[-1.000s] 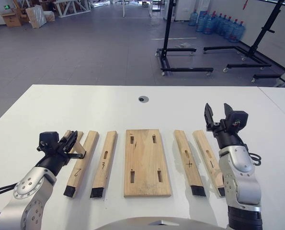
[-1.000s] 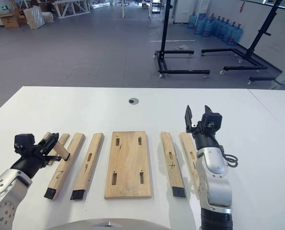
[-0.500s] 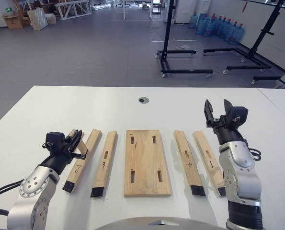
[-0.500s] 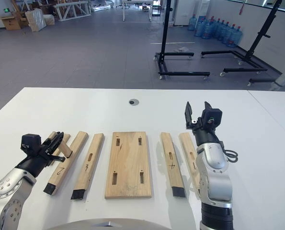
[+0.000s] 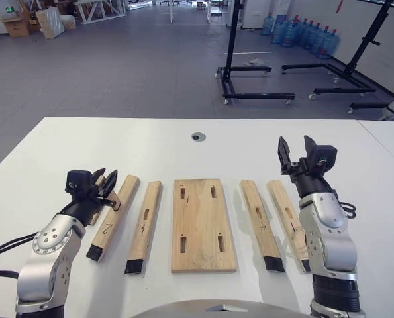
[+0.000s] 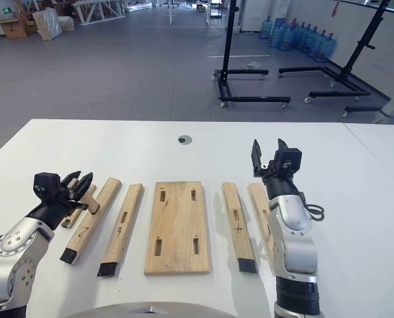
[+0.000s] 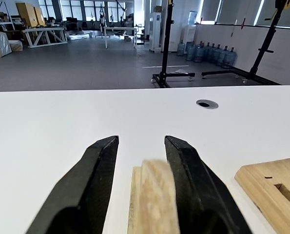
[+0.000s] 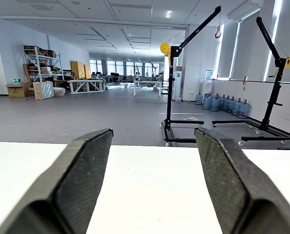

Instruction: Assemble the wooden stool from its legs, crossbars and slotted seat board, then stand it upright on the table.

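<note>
Left hand (image 7: pixel 141 140): low over the bench (image 5: pixel 150 139), fingers (image 7: pixel 98 180) parted about halfway. A crossbar (image 7: pixel 152 195) end sits in the gap between them. It lies close against one finger, but contact is hard to judge from here. Not clamped. The wood in the gap may be two pieces stacked, so the crossbar count is uncertain.

Right hand (image 5: pixel 294 143): raised clear of the bench, fingers spread wide and pointing up and away. It holds and touches nothing.

Count of parts:
- Legs: four, flat on the bench, roughly parallel, dark tips at the near ends.
 - Leg 2 (image 5: pixel 110 215) is just beside the left hand, on the side toward the right hand.
 - Leg 3 (image 5: pixel 144 225) comes next beyond it.
 - The cross-marked leg (image 5: pixel 259 222) is below the right hand, on the side toward the left hand.
 - Leg 1 (image 5: pixel 286 215) is below the right hand, its near end under that arm.
- Seat board (image 5: pixel 203 225): one, flat, four slots showing. It lies between the two hands, with two legs on either side.
</note>
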You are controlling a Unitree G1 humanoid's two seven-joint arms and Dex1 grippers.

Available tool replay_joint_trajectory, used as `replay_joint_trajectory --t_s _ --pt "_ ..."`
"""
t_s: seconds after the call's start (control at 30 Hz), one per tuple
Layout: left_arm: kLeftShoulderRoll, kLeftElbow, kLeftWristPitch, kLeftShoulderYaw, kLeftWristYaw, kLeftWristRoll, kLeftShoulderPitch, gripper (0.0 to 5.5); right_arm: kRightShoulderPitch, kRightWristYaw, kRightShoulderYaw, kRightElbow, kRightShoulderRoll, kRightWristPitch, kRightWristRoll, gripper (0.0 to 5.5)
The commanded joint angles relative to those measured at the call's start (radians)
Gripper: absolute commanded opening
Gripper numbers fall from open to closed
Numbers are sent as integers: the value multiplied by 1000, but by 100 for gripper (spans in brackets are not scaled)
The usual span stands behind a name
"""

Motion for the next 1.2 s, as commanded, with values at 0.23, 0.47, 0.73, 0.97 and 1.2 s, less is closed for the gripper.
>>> replay_joint_trajectory --t_s 0.23,0.47,0.73,0.97,1.2 --pt "52 -93 151 22 46 -50 -203 203 -28 15 1 -5 -19 14 -1 308" --pt "49 -122 222 41 97 -83 -329 203 -26 18 -4 -9 -23 17 3 308" --pt "12 -60 276 -52 131 -39 -301 203 -45 24 9 15 -21 13 3 308" --pt "-57 92 192 -93 129 39 -69 203 -87 66 -24 45 -60 38 41 308" --pt "-91 -40 200 -91 108 -35 -198 203 -93 59 -6 50 -40 26 36 308"
